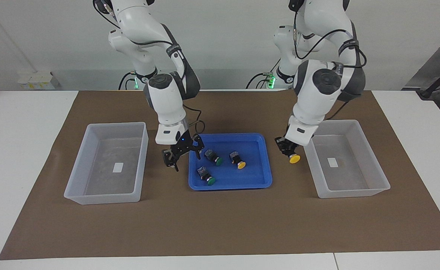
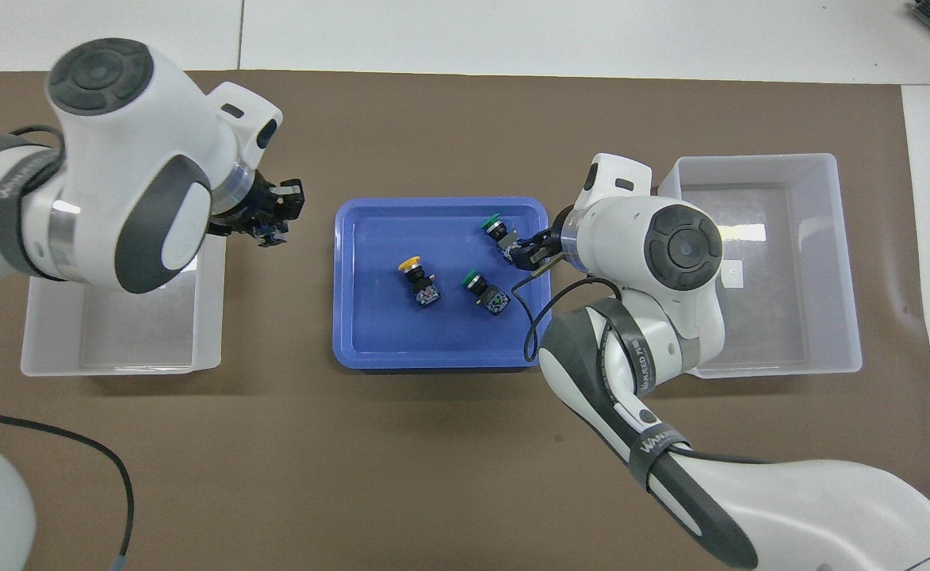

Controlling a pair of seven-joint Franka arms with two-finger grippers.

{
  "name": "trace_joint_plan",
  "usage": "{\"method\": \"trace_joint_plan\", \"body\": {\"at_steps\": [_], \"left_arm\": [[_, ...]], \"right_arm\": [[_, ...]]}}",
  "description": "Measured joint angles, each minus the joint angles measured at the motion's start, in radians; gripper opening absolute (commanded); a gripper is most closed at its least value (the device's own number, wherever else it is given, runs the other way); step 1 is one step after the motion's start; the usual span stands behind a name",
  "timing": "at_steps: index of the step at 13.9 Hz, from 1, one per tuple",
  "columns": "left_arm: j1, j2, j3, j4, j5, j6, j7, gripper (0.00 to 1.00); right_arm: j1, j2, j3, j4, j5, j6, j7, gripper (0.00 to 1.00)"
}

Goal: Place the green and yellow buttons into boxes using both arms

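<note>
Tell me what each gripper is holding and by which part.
Left gripper holds a yellow button by its dark body, cap pointing down. Right gripper is open, holding nothing.

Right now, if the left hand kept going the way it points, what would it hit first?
Probably the brown mat, in the gap between the blue tray and the box. The left hand points down there, shut on a yellow button, so the button would likely touch first.
</note>
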Motion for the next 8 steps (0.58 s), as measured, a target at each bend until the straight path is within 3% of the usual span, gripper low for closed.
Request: {"method": "trace_joint_plan", "body": {"at_steps": [3,8], "left_arm": [[0.120,0.001,0.002,0.007,0.000,-0.009,0.212,0.00],[0.255,0.001,0.003,-0.052,0.004,0.050,0.433,0.00]], "right_arm": [[0.036,0.034,0.001,-0.001,0.013,0.023,0.000,1.00],[0.081,0.130,0.001,-0.002,0.015,0.187,0.003,0.98]]}}
